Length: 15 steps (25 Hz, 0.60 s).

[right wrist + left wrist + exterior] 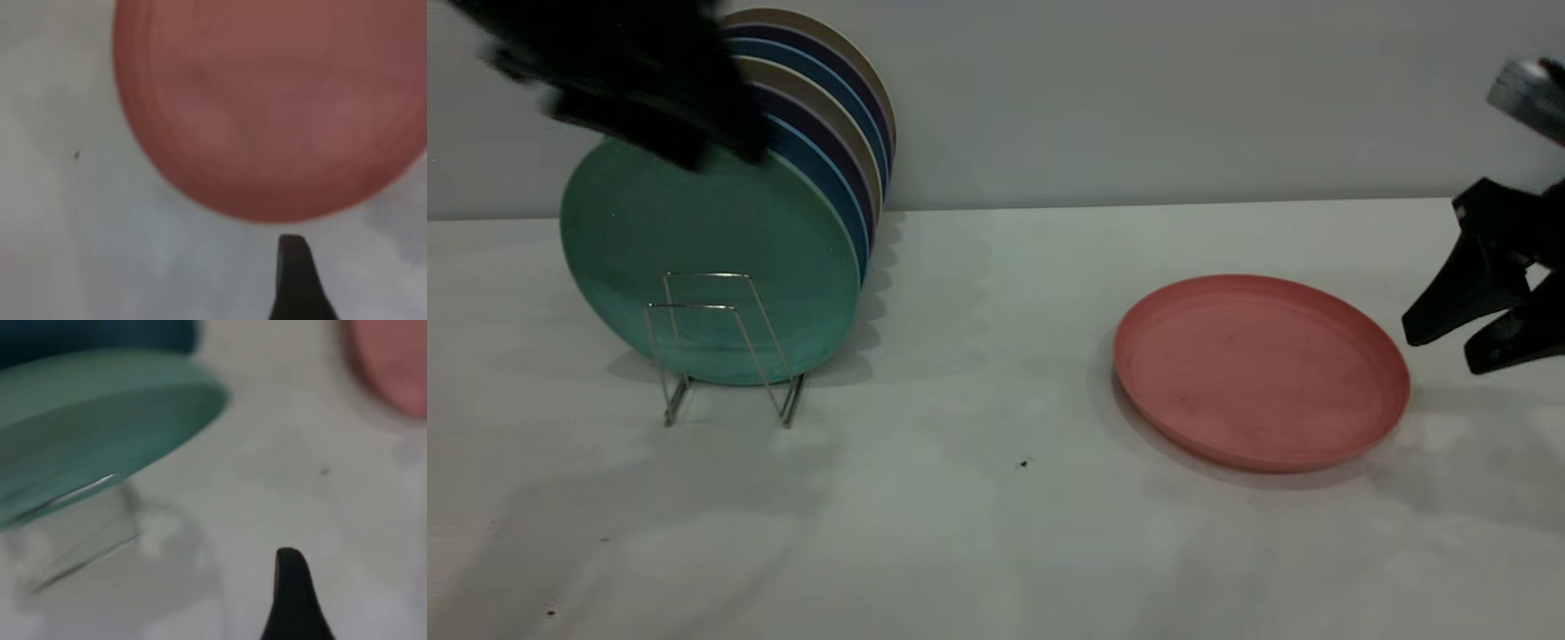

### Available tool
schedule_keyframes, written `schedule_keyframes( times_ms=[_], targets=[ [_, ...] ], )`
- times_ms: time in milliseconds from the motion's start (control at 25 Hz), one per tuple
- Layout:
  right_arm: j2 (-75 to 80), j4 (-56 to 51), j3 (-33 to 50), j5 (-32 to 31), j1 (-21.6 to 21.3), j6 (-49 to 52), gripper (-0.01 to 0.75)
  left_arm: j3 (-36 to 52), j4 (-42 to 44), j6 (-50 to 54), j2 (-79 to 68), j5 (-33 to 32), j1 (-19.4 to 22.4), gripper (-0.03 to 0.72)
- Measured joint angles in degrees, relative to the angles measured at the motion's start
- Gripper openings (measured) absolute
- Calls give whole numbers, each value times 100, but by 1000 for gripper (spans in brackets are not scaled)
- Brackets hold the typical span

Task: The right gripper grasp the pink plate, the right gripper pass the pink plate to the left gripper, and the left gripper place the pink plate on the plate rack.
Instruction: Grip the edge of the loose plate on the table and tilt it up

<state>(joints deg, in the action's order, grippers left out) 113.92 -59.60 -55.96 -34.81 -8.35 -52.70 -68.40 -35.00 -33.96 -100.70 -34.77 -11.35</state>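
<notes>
**Two grippers clear of the pink plate; plate flat on the table**

Exterior view
- One pink plate (1261, 369) lies flat on the white table (978, 533), rim up, toward the right side, well apart from the plate rack (725, 347).
- The plate rack stands at the left. A green plate (694, 240) stands on edge in it behind the two front wire loops, which hold no plate. More plates (831, 116) in blue, purple and tan stand stacked behind the green one.
- The right gripper (1458, 342) hangs at the right edge, just beside the pink plate's rim and not touching it. Its two pointed jaws stand slightly apart with nothing between them.
- The left gripper (649, 98) appears as a blurred black mass above the top of the green plate. The state of its fingers cannot be told.

Left wrist view
- One black fingertip (293, 600) shows above the table. The green plate (100, 427) and a rack loop (80, 533) are close by; the pink plate (393, 360) is far off at the corner.

Right wrist view
- One black fingertip (297, 280) sits just short of the pink plate (280, 100) rim, with a strip of table between them.
</notes>
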Motion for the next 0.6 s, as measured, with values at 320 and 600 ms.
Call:
schedule_keyframes(
  times_ms=[320, 600],
  targets=[
    [1562, -487, -1080, -480, -484, -390, 494, -350, -335, -453, -767, 88, -642, 520],
    [2388, -680, -1750, -871, -488, -428, 494, -362, -340, -465, -767, 101, -719, 520]
  ],
)
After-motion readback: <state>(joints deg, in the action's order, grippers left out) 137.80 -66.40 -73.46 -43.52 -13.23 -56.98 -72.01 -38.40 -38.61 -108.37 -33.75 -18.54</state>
